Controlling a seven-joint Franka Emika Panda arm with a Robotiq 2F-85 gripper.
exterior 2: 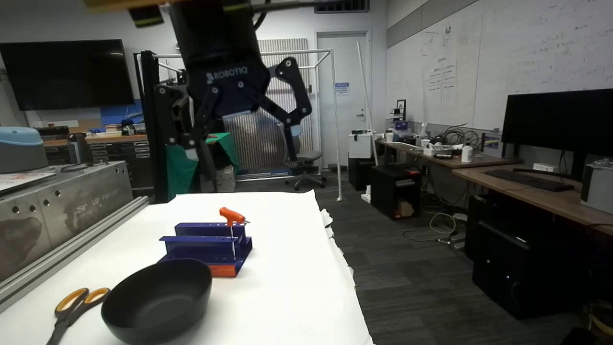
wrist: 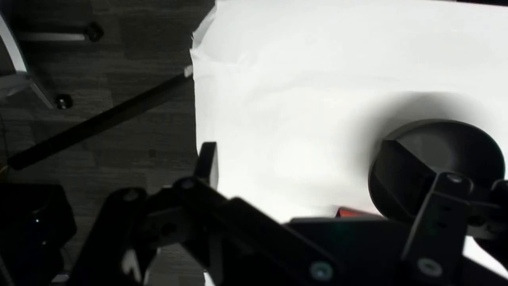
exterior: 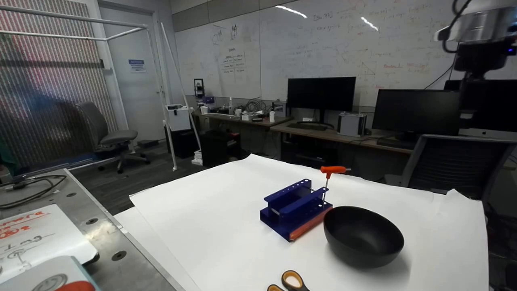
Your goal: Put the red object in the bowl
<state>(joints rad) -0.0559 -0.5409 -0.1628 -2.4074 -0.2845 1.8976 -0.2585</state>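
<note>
Handle uppermost, the red-orange T-handle hex key (exterior: pixel 333 170) stands at a corner of the blue ridged rack (exterior: pixel 305 203). Its long axis, the thin metal shaft, runs nearly straight up and down — a slight lean shows in an exterior view — while the grip lies crosswise on top, a short bare tip jutting from its right-hand end in both exterior views. Just beside the rack's orange-edged side sits the black bowl (exterior 2: pixel 158 299), mouth up on the white paper (exterior: pixel 202 226); whether bowl and rack touch, I can't tell.

Higher up, well apart from both, hangs the gripper (exterior 2: pixel 251 165), its fingers spread wide and pointing down; in the wrist view one of them covers part of the bowl. Pale capitals on its housing read ROBOTIQ. Scissors (exterior 2: pixel 66 317) with yellow-and-black handles lie near the bowl on the same paper.

On the door (exterior: pixel 139 97) a blue-and-white sign (exterior: pixel 136 64) is headed NOTICE, the lines under it too small for me. The whiteboard (exterior: pixel 282 48) carries sketches, a small chart and a bracketed pair ending in 72; most of the marker is too faint to read. On the flank of the metal bench (exterior 2: pixel 52 230) I make out 250, with blurrier lettering after it.
</note>
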